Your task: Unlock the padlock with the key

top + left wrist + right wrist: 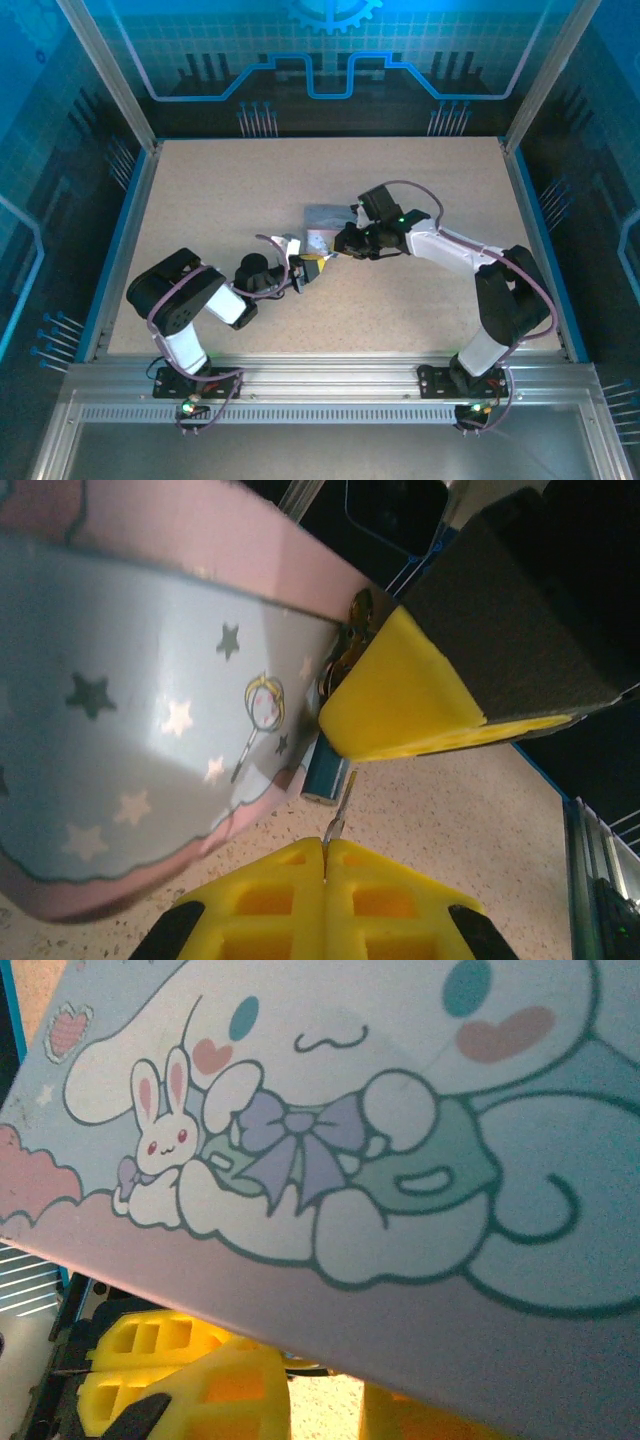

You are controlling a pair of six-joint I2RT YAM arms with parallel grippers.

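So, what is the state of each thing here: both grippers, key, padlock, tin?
left gripper, shut on the key.
key, pinched, tip near the padlock, not inserted.
padlock, at the edge of the tin; locked or not, unclear.
right gripper, by the padlock; jaws unclear.
tin, lid apparently shut.

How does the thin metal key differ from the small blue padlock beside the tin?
The thin silvery metal key is a bare sliver; the small blue padlock is a thicker block. The key is pinched in the left tool; the padlock sits against the pale blue cartoon tin. Both are tiny beside the tin.
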